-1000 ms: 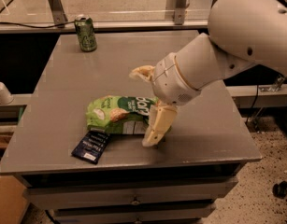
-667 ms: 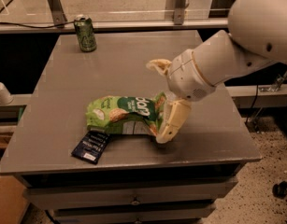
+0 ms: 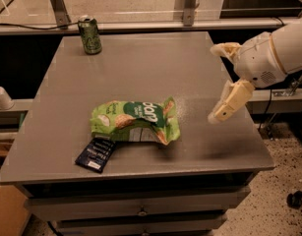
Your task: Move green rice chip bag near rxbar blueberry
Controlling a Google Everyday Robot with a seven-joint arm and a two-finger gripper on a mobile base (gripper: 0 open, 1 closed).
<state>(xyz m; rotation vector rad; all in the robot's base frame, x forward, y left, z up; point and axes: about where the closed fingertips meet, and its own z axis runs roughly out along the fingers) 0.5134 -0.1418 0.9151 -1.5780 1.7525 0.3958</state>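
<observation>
On the bench [image 3: 140, 68], the chip bag [image 3: 135, 122] has been let go near the front edge and the end effector [image 3: 214, 82], spread and empty, withdrawn to the right edge, so, with the blue bar [image 3: 96, 154] touched by the bag, the move is judged done.

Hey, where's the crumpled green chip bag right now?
The crumpled bright-green foil chip bag lies front-centre on the grey table, touching the dark navy wrapped bar at its lower left; the open gripper hovers clear at image right.
</observation>
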